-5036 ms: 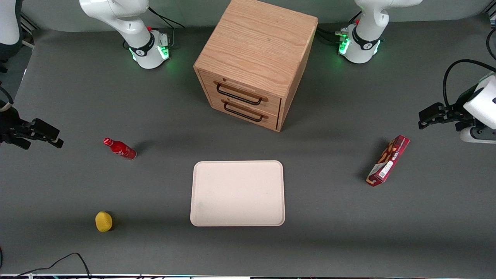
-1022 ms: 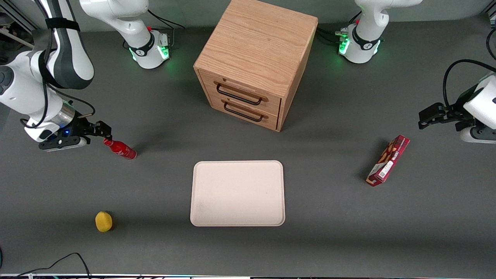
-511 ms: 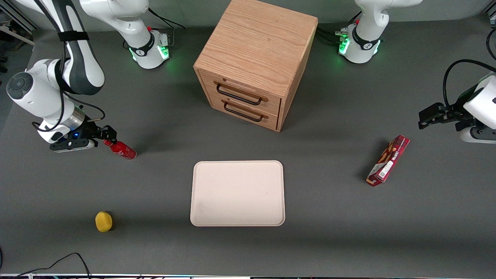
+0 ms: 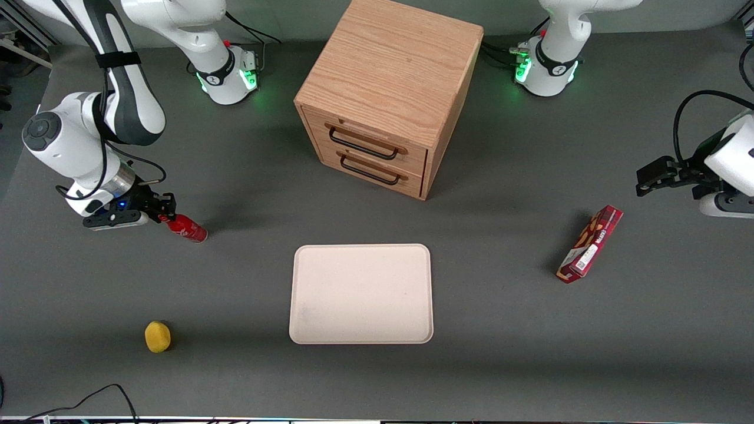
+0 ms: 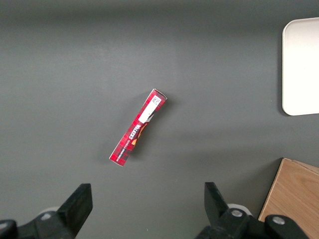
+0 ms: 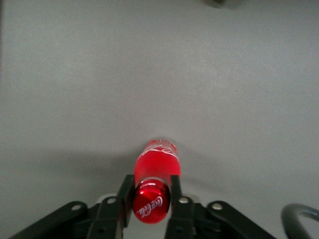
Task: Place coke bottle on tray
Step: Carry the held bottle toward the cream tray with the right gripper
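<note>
Gripper [image 4: 165, 210] has moved in onto the cap since a second ago; red coke bottle [image 4: 187, 228] stands upright, white script; fingers [image 6: 175, 191] clamp its neck.

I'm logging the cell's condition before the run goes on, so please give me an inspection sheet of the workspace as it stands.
Surface: dark grey table, flat, no spills seen.
Job's things: small red coke bottle standing on the table, cap between the fingers; large pale cream-pink tray bare, nearer the front camera than the cabinet.
Clutter: yellow lemon-like fruit; red rectangular snack box toward the parked arm's end; wooden two-drawer cabinet, drawers shut.
Grippers: right arm's gripper low at the bottle's cap, fingers flanking the neck; whether they press on it, cannot tell.
Cables: black cable at the table's near edge.
Surroundings: two more white robot arms with green lights at the back.
</note>
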You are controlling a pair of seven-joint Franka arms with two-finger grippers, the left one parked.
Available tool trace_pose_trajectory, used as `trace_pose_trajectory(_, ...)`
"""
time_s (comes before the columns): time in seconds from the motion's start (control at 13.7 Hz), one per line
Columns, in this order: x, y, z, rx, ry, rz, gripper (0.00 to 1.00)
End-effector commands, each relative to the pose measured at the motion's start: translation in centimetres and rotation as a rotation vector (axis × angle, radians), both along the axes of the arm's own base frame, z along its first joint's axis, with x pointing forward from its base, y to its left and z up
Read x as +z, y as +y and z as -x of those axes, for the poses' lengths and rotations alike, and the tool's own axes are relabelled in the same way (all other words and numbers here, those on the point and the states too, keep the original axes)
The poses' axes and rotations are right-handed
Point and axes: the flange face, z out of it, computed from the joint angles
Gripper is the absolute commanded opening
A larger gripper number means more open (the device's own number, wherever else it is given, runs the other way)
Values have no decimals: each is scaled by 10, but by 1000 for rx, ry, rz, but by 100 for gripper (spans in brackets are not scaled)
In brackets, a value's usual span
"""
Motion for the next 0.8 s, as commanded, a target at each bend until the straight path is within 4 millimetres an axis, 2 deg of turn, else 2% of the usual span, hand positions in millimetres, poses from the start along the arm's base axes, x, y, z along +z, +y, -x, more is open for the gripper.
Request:
trace_pose_trajectory(0.0, 5, 4, 1, 14, -18, -7, 0)
trace_pose_trajectory(0.15, 15, 10, -4, 16, -36, -8, 0)
trace_pose_trajectory(0.29, 46, 35, -24, -2, -21, -23, 0)
trace_pose_trajectory(0.36, 64, 52, -36, -11, -1, -31, 0)
trace_pose_trajectory(0.58, 98, 112, -75, -42, -50, -65, 0)
trace_pose_trajectory(0.73, 112, 139, -106, -37, -33, -88, 0)
